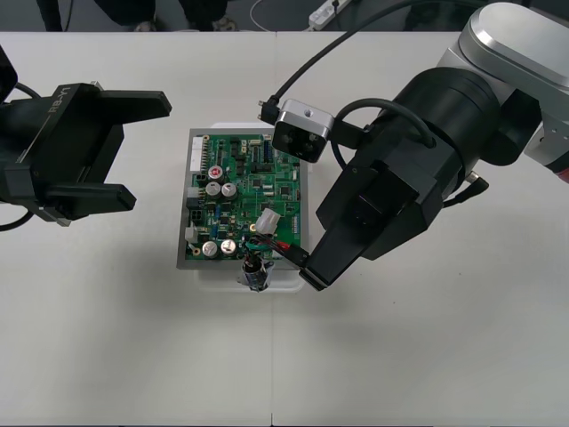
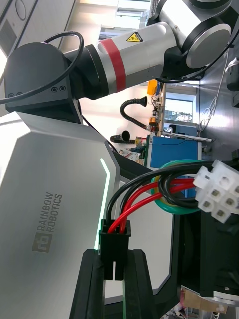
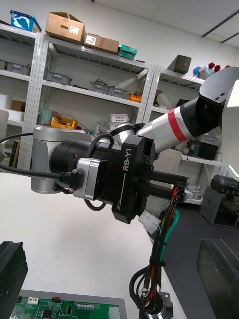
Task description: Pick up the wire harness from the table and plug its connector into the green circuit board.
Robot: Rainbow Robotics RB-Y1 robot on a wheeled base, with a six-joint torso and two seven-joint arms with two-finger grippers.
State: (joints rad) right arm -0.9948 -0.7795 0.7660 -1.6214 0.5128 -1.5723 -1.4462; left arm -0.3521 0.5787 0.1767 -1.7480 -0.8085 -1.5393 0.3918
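The table is a plain, light, matte surface. A faint seam runs in from its far edge. Beyond that edge lies a strip of dark floor. On the floor, near the strip's right-of-centre portion, a white power strip lies at an angle. A thin white cable curves on the floor just beside it.

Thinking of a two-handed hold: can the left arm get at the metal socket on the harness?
Probably yes. The left gripper is open beside the board, and the socket sits at the board's near edge, left of the right gripper, which grips the plug. Nothing stands between.
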